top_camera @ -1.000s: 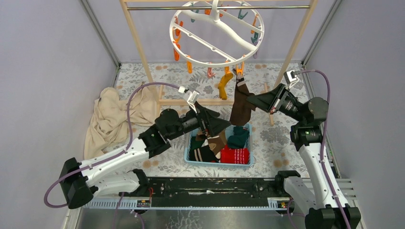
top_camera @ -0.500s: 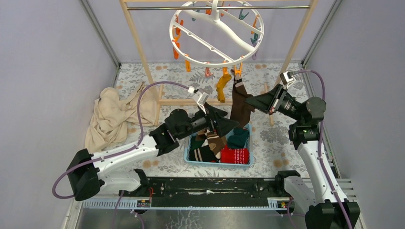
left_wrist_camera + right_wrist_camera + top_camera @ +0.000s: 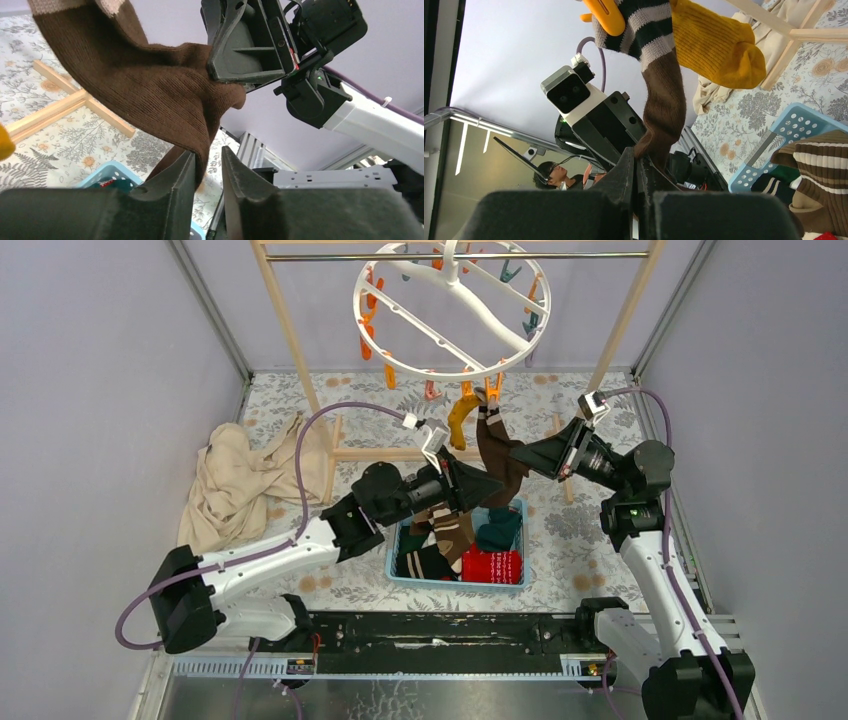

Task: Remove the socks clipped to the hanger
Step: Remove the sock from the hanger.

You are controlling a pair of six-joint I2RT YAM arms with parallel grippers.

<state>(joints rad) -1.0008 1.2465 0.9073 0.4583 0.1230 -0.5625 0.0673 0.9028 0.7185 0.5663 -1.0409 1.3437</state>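
The white round hanger point(image 3: 450, 310) hangs from the rack's top bar. An orange clip point(image 3: 606, 15) holds the striped cuff of a brown sock point(image 3: 497, 445). A mustard sock point(image 3: 462, 412) is clipped just left of it. My right gripper point(image 3: 520, 453) is shut on the brown sock's lower half point(image 3: 666, 100), pinching it between the fingers point(image 3: 636, 155). My left gripper point(image 3: 207, 152) sits just below, its jaws narrow but still apart. A fold of the brown sock point(image 3: 150, 90) lies against its left finger, with a gap to the right one.
A blue basket point(image 3: 392, 558) below both grippers holds a red sock point(image 3: 491, 565), a teal one point(image 3: 498, 528) and striped ones point(image 3: 440, 540). A beige cloth point(image 3: 235, 485) lies at the left. The wooden rack's legs point(image 3: 290, 330) and floor bar point(image 3: 400, 453) stand behind the grippers.
My left arm has moved right and up to the brown sock, and its jaws have narrowed from wide open around the sock's fold. The right gripper kept its grip and shifted slightly left.
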